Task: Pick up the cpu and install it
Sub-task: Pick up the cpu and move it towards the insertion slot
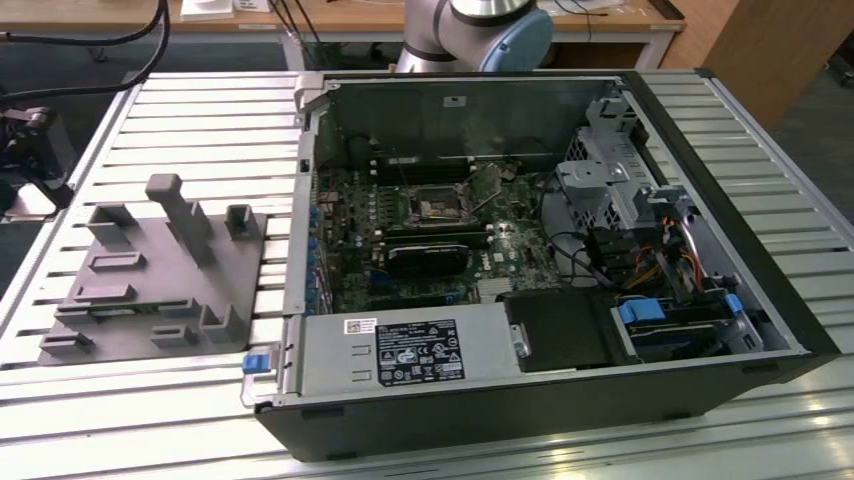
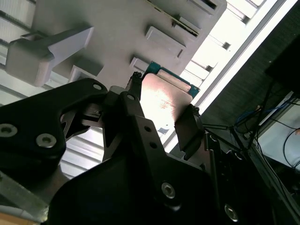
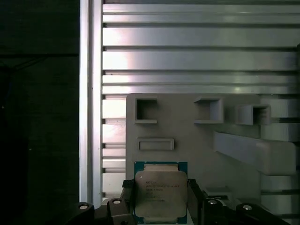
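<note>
as the gripper (image 3: 161, 199) shows in both wrist views, its two black fingers (image 3: 128, 198) press against opposite edges of the cpu (image 3: 161, 193), pinching the chip between them. the cpu faces the first wrist view with its silvery lid up, a thin green border around it, and it sits over the near edge of a grey fixture tray (image 3: 187, 140) with raised blocks and small rectangular pockets. whether the chip rests on the tray or hangs just above it i cannot tell. in the second wrist view the cpu (image 2: 164, 101) shines pale pink between the fingers (image 2: 187, 129), with the fixture tray (image 2: 122, 28) behind it. the tray lies on a slatted aluminium table (image 3: 187, 61), close to the table's edge. in the exterior view the fixture tray (image 1: 147, 280) lies at the exterior view's left, beside an open computer case (image 1: 534, 420) whose motherboard carries a dark square socket (image 1: 437, 203).
</note>
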You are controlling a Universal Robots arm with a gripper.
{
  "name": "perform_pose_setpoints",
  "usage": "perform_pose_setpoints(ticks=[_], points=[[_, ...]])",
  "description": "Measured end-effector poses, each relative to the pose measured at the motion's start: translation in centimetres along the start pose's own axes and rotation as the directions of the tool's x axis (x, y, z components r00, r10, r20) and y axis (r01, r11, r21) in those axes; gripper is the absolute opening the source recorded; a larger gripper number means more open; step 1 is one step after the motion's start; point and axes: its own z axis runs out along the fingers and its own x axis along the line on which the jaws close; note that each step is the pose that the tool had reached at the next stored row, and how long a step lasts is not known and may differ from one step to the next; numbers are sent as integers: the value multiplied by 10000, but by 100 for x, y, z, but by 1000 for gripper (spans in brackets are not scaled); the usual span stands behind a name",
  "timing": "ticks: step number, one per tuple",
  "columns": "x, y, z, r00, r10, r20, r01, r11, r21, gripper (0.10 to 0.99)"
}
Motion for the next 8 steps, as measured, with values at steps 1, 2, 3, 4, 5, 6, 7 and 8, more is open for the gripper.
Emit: perform_pose_setpoints(ticks=[1,2,3,4,5,6,7,8], points=[[-1,1,-19,10000,-1,0,1,10000,0,537],[-1,2,-40,10000,0,0,0,10000,0,537],[-1,4,-66,10000,0,-1,0,10000,1,537],[-2,5,-93,10000,1,0,-1,10000,0,537],[-2,7,-122,10000,1,0,-1,10000,0,537],[-2,8,-151,10000,1,-1,-1,10000,1,537],[-3,12,-208,10000,2,-1,-2,10000,0,537],[-4,14,-260,10000,1,0,-1,10000,0,537]])
